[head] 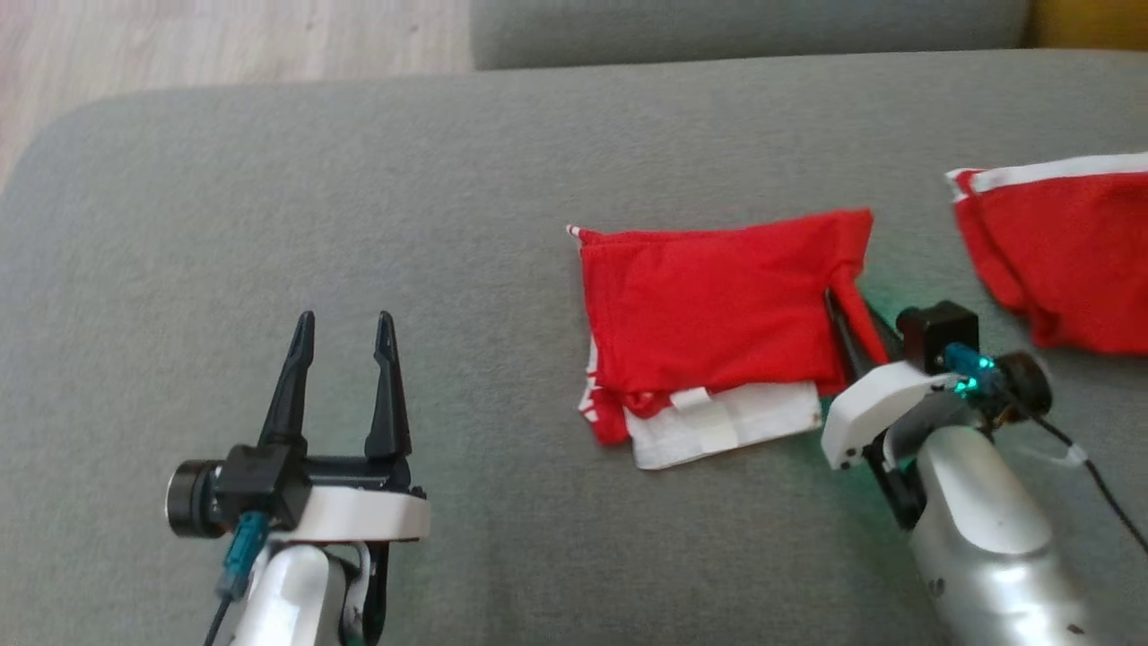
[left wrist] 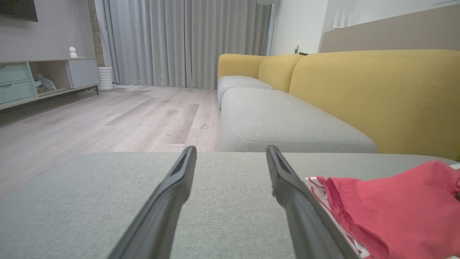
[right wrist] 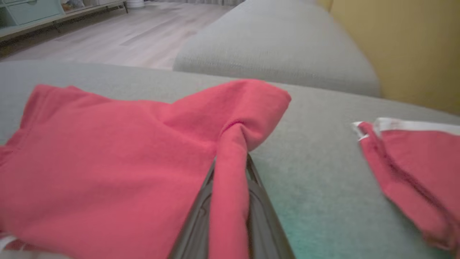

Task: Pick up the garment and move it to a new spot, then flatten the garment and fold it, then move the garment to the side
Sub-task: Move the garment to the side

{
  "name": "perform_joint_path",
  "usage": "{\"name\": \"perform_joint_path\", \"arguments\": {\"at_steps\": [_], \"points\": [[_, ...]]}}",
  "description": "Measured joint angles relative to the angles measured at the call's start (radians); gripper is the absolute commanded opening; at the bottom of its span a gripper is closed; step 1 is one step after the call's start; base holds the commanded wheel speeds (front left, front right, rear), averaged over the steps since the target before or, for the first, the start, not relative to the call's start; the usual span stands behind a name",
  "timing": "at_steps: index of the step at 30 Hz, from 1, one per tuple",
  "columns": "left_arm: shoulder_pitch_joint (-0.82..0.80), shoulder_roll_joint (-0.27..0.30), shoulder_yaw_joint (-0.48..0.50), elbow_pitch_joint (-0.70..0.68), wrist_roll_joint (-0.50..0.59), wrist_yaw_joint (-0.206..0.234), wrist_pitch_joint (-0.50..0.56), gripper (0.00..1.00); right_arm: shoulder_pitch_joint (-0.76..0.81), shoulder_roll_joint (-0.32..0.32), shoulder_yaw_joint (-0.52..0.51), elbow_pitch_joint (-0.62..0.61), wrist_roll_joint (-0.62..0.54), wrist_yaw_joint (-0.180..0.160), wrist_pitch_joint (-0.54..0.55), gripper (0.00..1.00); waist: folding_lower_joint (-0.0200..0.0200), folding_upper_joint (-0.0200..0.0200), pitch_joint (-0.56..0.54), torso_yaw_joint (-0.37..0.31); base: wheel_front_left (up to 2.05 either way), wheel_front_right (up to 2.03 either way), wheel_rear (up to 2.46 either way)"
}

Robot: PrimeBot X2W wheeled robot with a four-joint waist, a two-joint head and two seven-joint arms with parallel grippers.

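Note:
The garment (head: pixel 708 314) is a folded red cloth with white trim, lying mid-cushion on the grey sofa seat (head: pixel 448 179). My right gripper (head: pixel 852 309) is shut on the garment's right edge, and a pinched fold of red cloth runs up between its dark fingers (right wrist: pixel 197 223) in the right wrist view, where the garment (right wrist: pixel 107 162) spreads to the left. My left gripper (head: pixel 345 327) stands open well to the left, nothing between its fingers (left wrist: pixel 172 194); the garment (left wrist: pixel 395 208) lies to its right.
A second red garment with a white band (head: pixel 1058 251) lies at the right edge of the seat. A yellow sofa back (left wrist: pixel 377 97) and another grey seat cushion (left wrist: pixel 287 122) stand beyond. Wooden floor (left wrist: pixel 90 118) lies past the cushion's far left edge.

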Motion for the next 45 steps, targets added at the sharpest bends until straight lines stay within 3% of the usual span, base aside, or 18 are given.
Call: {"name": "perform_joint_path", "arguments": {"at_steps": [4,7,12,20,30,36,37,38,45], "points": [[0.016,0.000,-0.003,-0.003,-0.001,0.000,0.000,1.00,0.000,-0.031,0.004,-0.067,-0.055,0.000,-0.006,0.00,0.0000,0.0000,-0.021,-0.038,0.00,0.00,0.00],[0.020,0.000,-0.005,-0.012,-0.001,0.000,0.000,1.00,-0.003,-0.094,0.029,-0.127,-0.073,0.000,0.023,0.00,-0.0001,0.0000,-0.021,-0.065,0.00,0.00,0.00],[0.005,0.000,0.001,-0.021,0.015,-0.003,0.000,1.00,-0.086,-0.257,0.087,-0.218,-0.079,0.000,0.109,0.00,0.0000,0.0000,0.029,-0.093,0.00,0.00,0.00],[-0.050,0.000,0.004,-0.018,0.027,-0.027,0.000,1.00,-0.169,-0.465,0.030,-0.233,-0.042,0.000,0.174,0.00,0.0002,0.0000,0.113,-0.099,0.00,0.00,0.00],[-0.086,-0.001,0.017,-0.016,0.037,-0.038,0.000,1.00,-0.218,-0.526,-0.072,-0.129,-0.097,0.000,0.201,0.00,0.0002,0.0000,0.181,-0.083,0.00,0.00,0.00],[-0.087,-0.001,0.017,-0.015,0.037,-0.041,0.000,1.00,-0.221,-0.518,-0.126,-0.083,-0.132,0.000,0.201,0.00,0.0001,0.0000,0.186,-0.079,0.00,0.00,0.00],[-0.087,-0.001,0.017,-0.014,0.037,-0.041,0.000,1.00,-0.222,-0.512,-0.138,-0.084,-0.142,0.000,0.200,0.85,0.0001,0.0000,0.184,-0.080,0.00,0.00,0.00],[-0.087,-0.001,0.018,-0.012,0.037,-0.041,0.000,1.00,-0.222,-0.503,-0.150,-0.084,-0.146,0.000,0.200,1.00,0.0001,0.0000,0.180,-0.081,0.00,0.00,0.00],[-0.085,-0.001,0.032,-0.001,0.044,-0.041,0.000,1.00,-0.222,-0.444,-0.164,-0.134,-0.185,0.000,0.193,1.00,0.0000,0.0000,0.132,-0.097,0.00,0.00,0.00]]}}
